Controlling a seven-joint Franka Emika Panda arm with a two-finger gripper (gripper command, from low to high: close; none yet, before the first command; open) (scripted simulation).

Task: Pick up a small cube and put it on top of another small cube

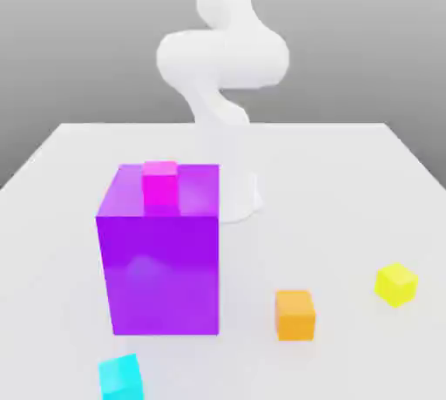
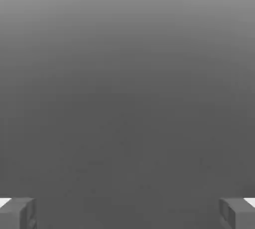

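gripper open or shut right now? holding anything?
Open and empty. In the hand view the gripper has its jaws standing far apart at opposite edges, with nothing between them.

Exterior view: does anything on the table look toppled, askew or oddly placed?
One oddity: the small magenta-pink cube sits on top of the big purple cube, not on the white table. Orange, yellow and cyan cubes lie flat, apart.
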